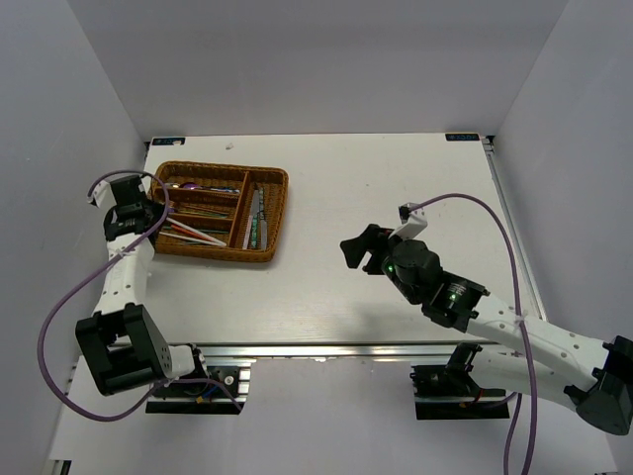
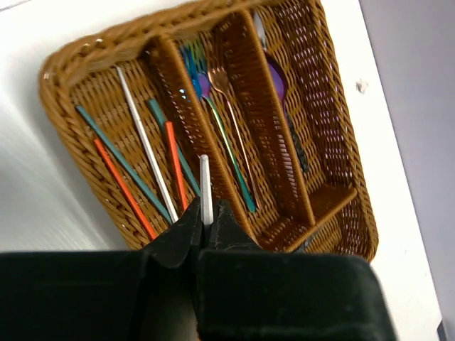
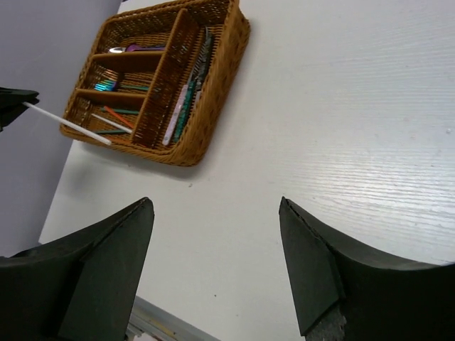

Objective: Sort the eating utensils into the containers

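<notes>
We are looking at a rectangular tray [image 1: 224,168] of brown woven wicker, its rim braided and its walls open-meshed, sitting on the far left part of the white, finely grained bench [image 1: 396,178]. Woven dividers are splitting it into three short sections and one long one running across their ends.

Our left hand [image 2: 206,226] is pinching a thin, straight pale grey chopstick [image 2: 205,186] by one end, its black tips closed tight on it. The stick is reaching out over the short section nearest the arm bases, where orange chopsticks [image 2: 122,185], teal chopsticks [image 2: 121,160] and another pale one are lying loosely side by side. In the next section a copper fork [image 2: 220,82] and blue-tinted forks are lying lengthwise, and beyond them a purple spoon [image 2: 277,82] is showing.

Our right hand [image 1: 356,247] is hanging over the bench well apart from the tray, its two broad black fingers [image 3: 106,263] spread wide open. The tray's left edge is sitting close to the grey side wall [image 1: 69,119], and the left hand is hovering at that edge.
</notes>
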Robot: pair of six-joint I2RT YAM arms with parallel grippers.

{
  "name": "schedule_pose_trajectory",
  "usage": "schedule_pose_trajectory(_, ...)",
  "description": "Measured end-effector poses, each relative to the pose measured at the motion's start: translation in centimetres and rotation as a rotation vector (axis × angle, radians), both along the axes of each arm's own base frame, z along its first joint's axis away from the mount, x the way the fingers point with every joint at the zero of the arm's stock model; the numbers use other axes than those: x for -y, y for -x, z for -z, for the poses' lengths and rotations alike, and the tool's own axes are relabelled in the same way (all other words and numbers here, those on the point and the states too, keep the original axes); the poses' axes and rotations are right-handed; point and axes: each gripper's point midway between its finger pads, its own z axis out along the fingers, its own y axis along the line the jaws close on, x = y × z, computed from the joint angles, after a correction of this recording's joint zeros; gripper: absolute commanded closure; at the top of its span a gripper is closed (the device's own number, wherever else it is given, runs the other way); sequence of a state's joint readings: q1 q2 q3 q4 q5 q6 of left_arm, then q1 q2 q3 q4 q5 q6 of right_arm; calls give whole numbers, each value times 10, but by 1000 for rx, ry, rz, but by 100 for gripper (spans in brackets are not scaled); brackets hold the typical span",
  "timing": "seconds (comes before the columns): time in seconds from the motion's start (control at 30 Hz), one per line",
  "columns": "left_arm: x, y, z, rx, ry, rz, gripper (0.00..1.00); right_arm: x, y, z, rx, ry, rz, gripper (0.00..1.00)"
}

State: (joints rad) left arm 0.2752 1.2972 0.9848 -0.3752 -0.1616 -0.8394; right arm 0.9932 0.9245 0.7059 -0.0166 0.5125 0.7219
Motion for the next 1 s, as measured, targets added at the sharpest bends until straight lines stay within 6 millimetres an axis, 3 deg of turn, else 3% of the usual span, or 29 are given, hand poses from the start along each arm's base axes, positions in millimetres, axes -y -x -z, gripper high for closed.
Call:
schedule_pose_trajectory(0.27,-25,-5,5,20,-4,-143,100,8,2,12,-5,55,4,21)
schedule_pose_trajectory(0.47,-28,-11,24,3,13,-163,88,10,2,12,7,78,-2,17)
schedule_pose_trajectory(0.6,-22,-17,39,-5,47,-136,48,10,2,13,11,89,-5,12)
schedule_pose_trajectory(0.63,-19,-18,43,-10,59,-128,35,10,1,14,11,97,-5,11)
schedule_pose_trajectory(0.67,-17,-17,49,-20,71,-118,9,10,0,16,12,105,-4,11)
schedule_pose_trajectory(0.7,-14,-15,54,-32,79,-108,2,10,-1,17,9,115,-2,11)
schedule_pose_trajectory(0.87,-8,-3,54,-62,87,-91,2,17,-9,22,-4,175,19,11)
schedule_pose_trajectory(1.0,-9,8,25,-69,23,-54,2,30,-16,12,14,229,52,11)
